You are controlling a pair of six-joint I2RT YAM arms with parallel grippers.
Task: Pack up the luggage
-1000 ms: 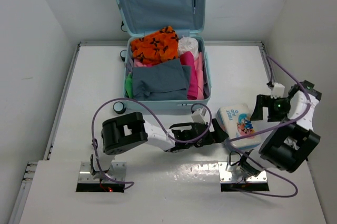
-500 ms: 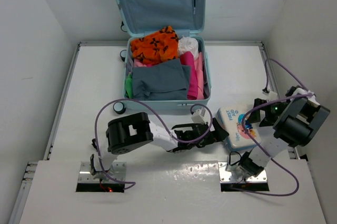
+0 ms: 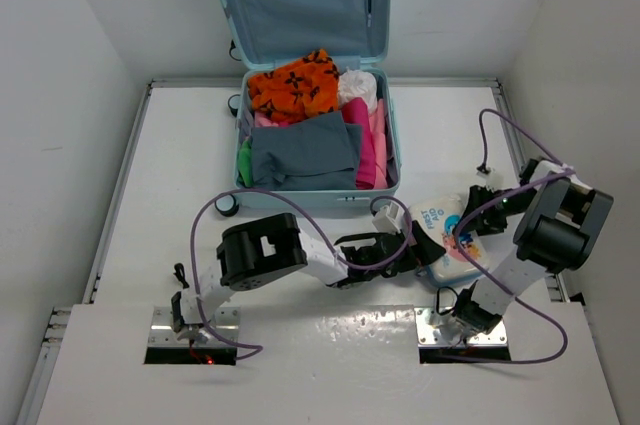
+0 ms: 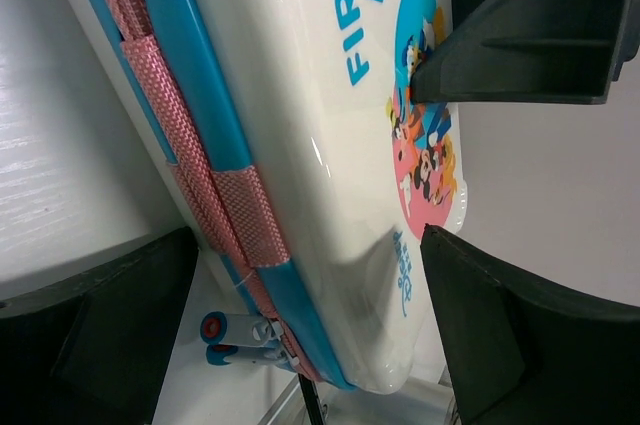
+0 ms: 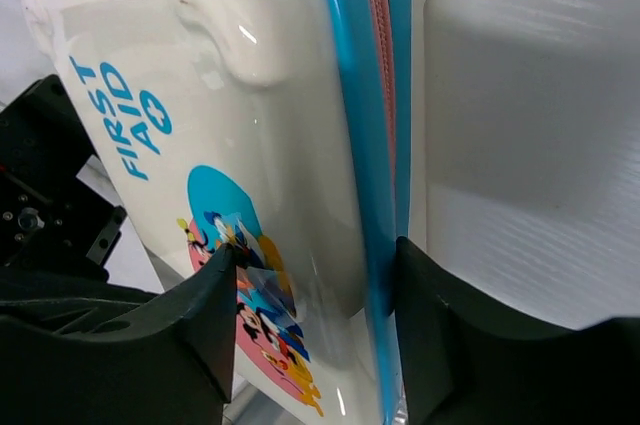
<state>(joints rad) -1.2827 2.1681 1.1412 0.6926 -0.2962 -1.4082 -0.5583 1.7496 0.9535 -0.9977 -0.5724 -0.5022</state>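
Open luggage [image 3: 318,199] at the far centre of the table [image 3: 180,145], lid raised, its lower half filled with clothes [image 3: 305,150]. A first-aid box [image 3: 440,217] lies near and to the right of it. Left end effector [image 3: 412,245]: jaws wide apart, straddling one end of the box. Right end effector [image 5: 318,275]: clamped on the box's opposite end, one finger on the printed lid.
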